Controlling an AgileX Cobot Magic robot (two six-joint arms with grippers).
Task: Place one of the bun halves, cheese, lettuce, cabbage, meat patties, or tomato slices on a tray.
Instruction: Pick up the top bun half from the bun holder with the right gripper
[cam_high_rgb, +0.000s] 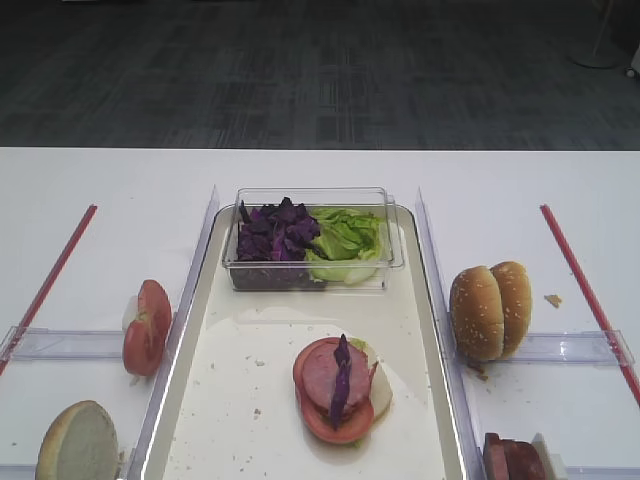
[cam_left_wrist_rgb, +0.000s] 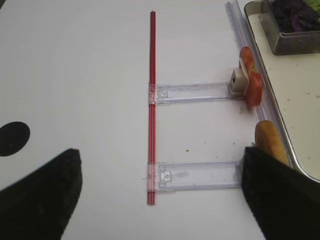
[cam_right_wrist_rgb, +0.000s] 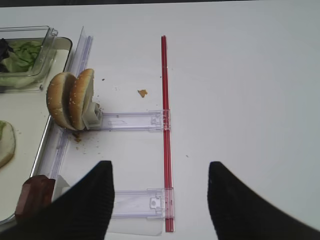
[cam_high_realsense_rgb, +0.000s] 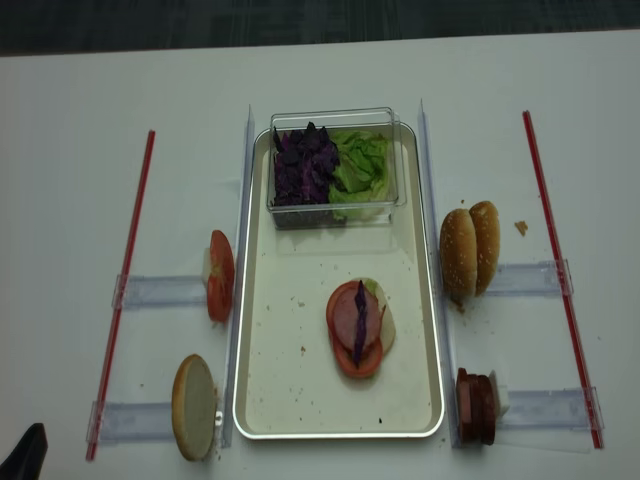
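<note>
Two bun halves (cam_right_wrist_rgb: 70, 100) ahead-left, right claw (cam_right_wrist_rgb: 160, 200) open

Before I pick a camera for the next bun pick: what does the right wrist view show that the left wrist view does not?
Only the right wrist view shows the two sesame bun tops standing on edge, the meat slices, the lettuce and the open right gripper. Only the left wrist view shows the tomato slices, a bun half, the purple cabbage and the open left gripper. Both show the tray edge and the clear box.

Bright even light, soft shadows, mild blur
</note>
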